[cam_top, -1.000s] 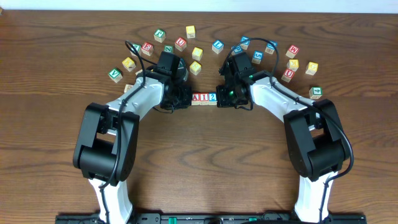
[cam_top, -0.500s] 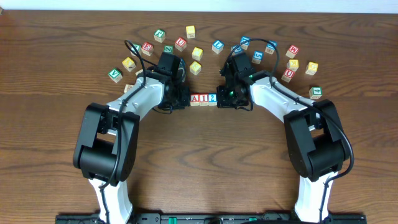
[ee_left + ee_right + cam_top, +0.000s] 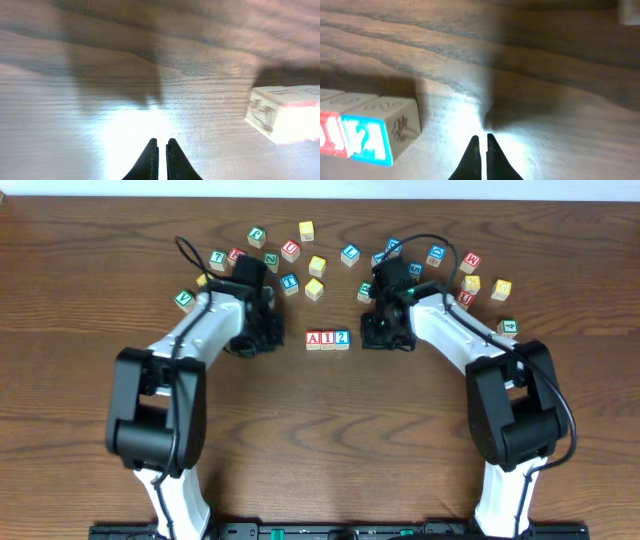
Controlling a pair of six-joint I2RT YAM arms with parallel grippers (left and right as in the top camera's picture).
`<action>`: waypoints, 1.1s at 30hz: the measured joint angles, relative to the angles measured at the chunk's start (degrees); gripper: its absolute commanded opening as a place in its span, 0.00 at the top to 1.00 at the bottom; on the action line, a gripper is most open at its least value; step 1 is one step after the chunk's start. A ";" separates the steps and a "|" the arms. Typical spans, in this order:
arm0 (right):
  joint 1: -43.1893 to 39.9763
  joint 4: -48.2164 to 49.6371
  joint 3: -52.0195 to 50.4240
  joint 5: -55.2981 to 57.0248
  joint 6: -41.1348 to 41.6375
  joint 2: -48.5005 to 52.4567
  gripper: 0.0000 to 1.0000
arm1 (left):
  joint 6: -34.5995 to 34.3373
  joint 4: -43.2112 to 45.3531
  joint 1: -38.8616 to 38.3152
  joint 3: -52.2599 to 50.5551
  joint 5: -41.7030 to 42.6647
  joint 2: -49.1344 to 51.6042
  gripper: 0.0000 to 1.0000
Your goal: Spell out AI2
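Three wooden blocks stand in a touching row at the table's middle: a red A block (image 3: 314, 339), a red I block (image 3: 328, 339) and a blue 2 block (image 3: 342, 338). My left gripper (image 3: 266, 340) is shut and empty, left of the row with a gap. My right gripper (image 3: 384, 337) is shut and empty, right of the row. In the right wrist view my fingertips (image 3: 482, 140) are right of the 2 block (image 3: 380, 132). In the left wrist view my fingertips (image 3: 161, 146) point at bare wood, with the A block's end (image 3: 285, 112) at the right.
Several loose letter and number blocks lie in an arc behind the arms, from a green one (image 3: 185, 301) at the left to a green one (image 3: 507, 328) at the right. A yellow block (image 3: 314, 288) sits just behind the row.
Both grippers have drawn back from the ends of the row, the left one leftward and the right one rightward. The three blocks stay put.
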 measured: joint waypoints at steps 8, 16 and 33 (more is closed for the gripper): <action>-1.51 -4.79 0.28 0.50 -0.39 -13.49 0.97 | 2.27 -6.34 3.52 4.96 -0.72 -14.97 0.92; -5.11 -12.50 0.87 0.68 -1.99 -24.59 0.87 | 3.41 -10.69 7.91 5.33 -3.96 -30.14 0.58; -6.75 -19.06 0.87 1.31 -4.31 -42.51 0.01 | 3.30 -13.92 10.27 5.33 -10.58 -40.87 0.02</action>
